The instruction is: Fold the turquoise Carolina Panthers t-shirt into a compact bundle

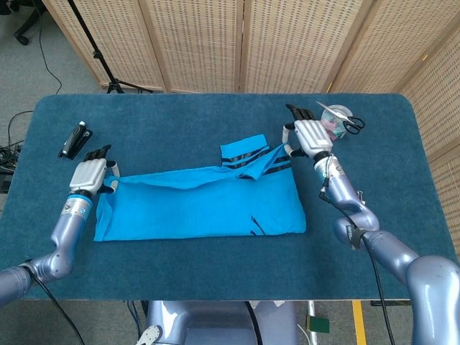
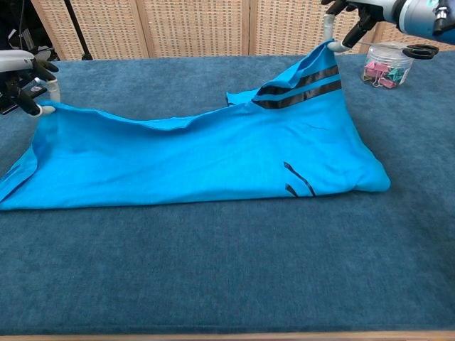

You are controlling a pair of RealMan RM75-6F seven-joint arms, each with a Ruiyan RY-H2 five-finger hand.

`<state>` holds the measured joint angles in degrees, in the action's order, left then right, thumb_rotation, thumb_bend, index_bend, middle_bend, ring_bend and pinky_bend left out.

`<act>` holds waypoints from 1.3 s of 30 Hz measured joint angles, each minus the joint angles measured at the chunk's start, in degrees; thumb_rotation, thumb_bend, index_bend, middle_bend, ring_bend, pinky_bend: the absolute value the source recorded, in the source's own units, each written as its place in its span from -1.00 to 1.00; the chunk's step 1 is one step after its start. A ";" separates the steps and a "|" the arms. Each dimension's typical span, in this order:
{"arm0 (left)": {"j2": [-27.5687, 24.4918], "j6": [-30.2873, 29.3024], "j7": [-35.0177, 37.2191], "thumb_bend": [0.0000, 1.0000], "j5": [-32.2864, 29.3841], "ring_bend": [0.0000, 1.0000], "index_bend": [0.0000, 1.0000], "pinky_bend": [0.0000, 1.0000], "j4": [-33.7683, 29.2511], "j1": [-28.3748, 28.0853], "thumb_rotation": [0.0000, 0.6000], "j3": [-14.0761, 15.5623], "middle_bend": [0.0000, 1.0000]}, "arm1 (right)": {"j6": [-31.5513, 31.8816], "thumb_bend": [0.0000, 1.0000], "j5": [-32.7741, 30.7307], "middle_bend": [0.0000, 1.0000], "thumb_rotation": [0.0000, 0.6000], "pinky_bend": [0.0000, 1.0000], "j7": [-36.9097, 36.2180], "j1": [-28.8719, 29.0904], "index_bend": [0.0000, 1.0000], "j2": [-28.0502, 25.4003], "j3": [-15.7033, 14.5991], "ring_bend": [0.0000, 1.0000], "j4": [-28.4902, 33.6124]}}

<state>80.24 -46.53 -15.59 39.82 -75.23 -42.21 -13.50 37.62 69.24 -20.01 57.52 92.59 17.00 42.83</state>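
Both hands hold the turquoise t-shirt [image 1: 205, 205] by its far edge, one at each end, with the fingers of each clamped on cloth. At the shirt's far left corner the left hand [image 1: 89, 175] pinches the fabric, and the chest view shows that corner raised slightly off the counter [image 1: 215, 277] under the hand [image 2: 21, 71]. Over the shirt's far right corner the right hand [image 1: 309, 136] grips a sleeve with two dark stripes [image 2: 298, 85], lifted so the cloth slopes up from the flat body of the garment to the fingertips [image 2: 332, 44]. Folded lengthwise into a long band, the shirt lies across the middle of the blue counter, its near edge flat on the surface (a second striped sleeve [image 1: 245, 154] shows flat behind the fold, just left of the lifted one). Near the far right corner of the counter stands a clear jar of coloured clips [image 2: 385, 64] with black-handled scissors [image 1: 348, 122] resting across its top, close behind the right hand. Well apart, toward the far left, lies a black stapler [image 1: 75, 140].
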 measured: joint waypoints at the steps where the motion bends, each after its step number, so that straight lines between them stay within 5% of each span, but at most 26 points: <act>1: 0.27 0.01 0.14 -0.50 -0.51 -1.00 -1.00 -1.00 0.22 -0.08 1.00 -0.16 -1.00 | -0.60 0.03 -0.09 -0.96 1.00 -1.00 -0.30 0.41 0.41 0.74 0.08 -1.00 -1.40; 7: -0.22 -2.20 3.82 -0.50 2.15 -1.00 -1.00 -1.00 -1.07 0.91 1.00 -1.43 -1.00 | -4.44 0.03 -0.53 -0.96 1.00 -1.00 -2.51 3.53 0.40 5.67 0.83 -1.00 -11.43; 9: -1.06 -3.14 4.59 -0.50 2.76 -1.00 -1.00 -1.00 -2.27 1.56 1.00 -1.68 -1.00 | -6.02 -0.10 -0.82 -0.98 1.00 -1.00 -3.30 4.71 0.10 7.29 1.25 -1.00 -14.71; 11: -1.84 -3.89 5.36 -0.50 3.40 -1.00 -1.00 -1.00 -3.15 2.18 1.00 -1.88 -1.00 | -7.85 -0.56 -1.22 -1.00 1.00 -1.00 -3.73 5.78 -0.63 8.69 1.63 -1.00 -17.63; 13: -2.19 -4.27 5.96 -0.50 3.88 -1.00 -1.00 -1.00 -3.58 2.56 1.00 -1.97 -1.00 | -9.86 -0.93 -1.65 -1.00 1.00 -1.00 -3.80 6.53 -0.99 9.50 1.89 -1.00 -19.63; 19: -3.72 -4.42 6.83 -0.49 4.43 -1.00 -1.00 -1.00 -5.78 3.59 1.00 -1.65 -1.00 | -17.22 -1.00 -3.95 -1.00 1.00 -1.00 -2.82 8.93 -1.00 11.60 3.12 -1.00 -24.82; 28: -6.14 -5.96 7.80 -0.46 7.39 -1.00 -1.00 -1.00 -9.55 5.43 1.00 -0.50 -1.00 | -11.94 -1.00 -9.91 -1.00 1.00 -1.00 4.56 9.92 -1.00 14.24 8.15 -1.00 -28.48; 34: -7.67 -6.78 8.37 -0.43 11.34 -1.00 -1.00 -1.00 -10.87 6.76 1.00 1.12 -1.00 | -8.27 -1.00 -9.48 -1.00 1.00 -1.00 6.33 6.20 -1.00 9.65 7.77 -1.00 -19.50; 39: -9.36 -7.44 9.52 -0.41 15.87 -1.00 -1.00 -1.00 -11.67 8.43 1.00 3.16 -1.00 | -3.94 -1.00 -8.76 -1.00 1.00 -1.00 8.60 0.65 -1.00 2.50 6.48 -1.00 -4.97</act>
<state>70.88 -53.97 -6.07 55.69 -86.91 -33.77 -10.33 33.67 60.48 -11.40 58.17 95.08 23.48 37.86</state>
